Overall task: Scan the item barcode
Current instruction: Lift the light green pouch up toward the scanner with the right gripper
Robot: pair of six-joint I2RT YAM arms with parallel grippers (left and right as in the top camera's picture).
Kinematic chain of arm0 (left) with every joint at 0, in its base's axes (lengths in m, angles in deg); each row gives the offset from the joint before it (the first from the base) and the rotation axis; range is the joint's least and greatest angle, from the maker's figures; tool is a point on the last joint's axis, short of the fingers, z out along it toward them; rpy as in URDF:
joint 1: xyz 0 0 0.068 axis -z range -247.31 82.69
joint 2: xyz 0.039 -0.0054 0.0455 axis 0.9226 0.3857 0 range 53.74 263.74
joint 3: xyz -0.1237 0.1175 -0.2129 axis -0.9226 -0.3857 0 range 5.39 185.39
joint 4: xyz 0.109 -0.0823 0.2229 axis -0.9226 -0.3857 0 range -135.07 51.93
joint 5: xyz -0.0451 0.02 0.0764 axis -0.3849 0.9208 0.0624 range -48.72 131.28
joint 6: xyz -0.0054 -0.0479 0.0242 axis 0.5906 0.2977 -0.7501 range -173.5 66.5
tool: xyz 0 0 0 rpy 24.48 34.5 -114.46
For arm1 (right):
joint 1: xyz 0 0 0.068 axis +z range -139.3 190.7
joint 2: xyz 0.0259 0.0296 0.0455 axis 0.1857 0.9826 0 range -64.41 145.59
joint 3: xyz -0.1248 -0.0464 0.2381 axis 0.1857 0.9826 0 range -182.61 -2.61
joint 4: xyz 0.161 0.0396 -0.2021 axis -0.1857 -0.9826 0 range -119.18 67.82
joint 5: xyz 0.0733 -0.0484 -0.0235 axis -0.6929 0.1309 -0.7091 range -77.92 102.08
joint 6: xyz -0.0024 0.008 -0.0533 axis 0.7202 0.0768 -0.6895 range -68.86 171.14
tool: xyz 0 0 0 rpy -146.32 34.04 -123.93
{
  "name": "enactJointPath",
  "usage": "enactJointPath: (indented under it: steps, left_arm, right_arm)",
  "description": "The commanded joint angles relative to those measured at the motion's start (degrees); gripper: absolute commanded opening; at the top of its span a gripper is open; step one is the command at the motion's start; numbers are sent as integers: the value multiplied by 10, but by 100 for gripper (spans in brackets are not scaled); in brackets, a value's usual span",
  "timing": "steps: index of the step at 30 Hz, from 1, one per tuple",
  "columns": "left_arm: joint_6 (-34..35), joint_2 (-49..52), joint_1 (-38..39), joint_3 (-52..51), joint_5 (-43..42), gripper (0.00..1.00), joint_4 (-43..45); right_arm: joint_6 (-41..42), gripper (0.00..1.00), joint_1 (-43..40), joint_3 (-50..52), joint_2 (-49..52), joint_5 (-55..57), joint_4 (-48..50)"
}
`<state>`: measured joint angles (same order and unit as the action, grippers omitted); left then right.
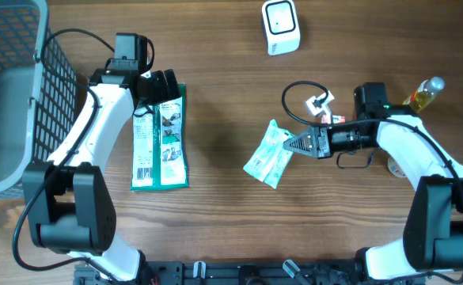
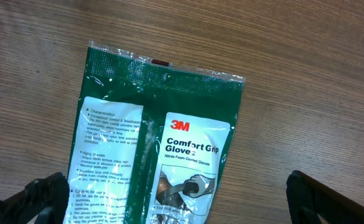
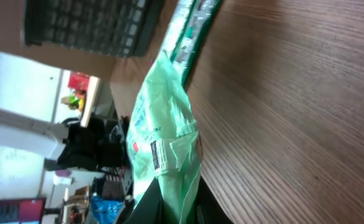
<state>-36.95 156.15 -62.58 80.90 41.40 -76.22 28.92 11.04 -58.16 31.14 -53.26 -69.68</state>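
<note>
I hold the pouch (image 1: 268, 154) in the right tool (image 1: 298, 145), left tool (image 1: 158, 85) open over the glove packet (image 1: 160, 146); scan at the 12-o'clock scanner (image 1: 281, 28) looks pending.

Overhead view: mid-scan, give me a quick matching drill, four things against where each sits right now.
1. dark green 3M glove packet
2. light green plastic pouch
3. white box-shaped scanner
4. grey wire basket

A. alone at the far side
B. pinched in shut right gripper
C. lying flat below open left gripper
D. at the left end

Pairs: 1-C, 2-B, 3-A, 4-D
</note>
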Motion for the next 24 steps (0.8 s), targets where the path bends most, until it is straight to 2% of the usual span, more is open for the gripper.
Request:
enactJointPath:
  steps: [1, 3, 6, 8, 9, 12, 14, 18, 24]
  left_arm:
    - [-12, -4, -4, 6, -5, 100, 2]
    - [-12, -4, -4, 6, -5, 100, 2]
    - [-12, -4, -4, 6, -5, 100, 2]
    - [-12, -4, -4, 6, -5, 100, 2]
    - [-12, -4, -4, 6, -5, 100, 2]
    - [-12, -4, -4, 6, -5, 100, 2]
    - [-12, -4, -4, 6, -5, 100, 2]
    - [-12, -4, -3, 6, -5, 100, 2]
    - [-12, -4, -3, 6, -5, 100, 2]
  right_arm:
    - [57, 4, 17, -117, -15, 75, -70]
    - [62, 4, 41, -233, -15, 160, -143]
    - [116, 4, 97, -421, -15, 376, -221]
    - [116, 4, 142, -505, -15, 515, -224]
    - [83, 4, 166, -524, -15, 583, -214]
    - [30, 4, 221, -521, -1, 735, -156]
    - [23, 4, 239, -517, 30, 828, -102]
    - [-50, 4, 241, -517, 108, 877, -18]
    - [-107, 4, 241, -517, 231, 1040, 224]
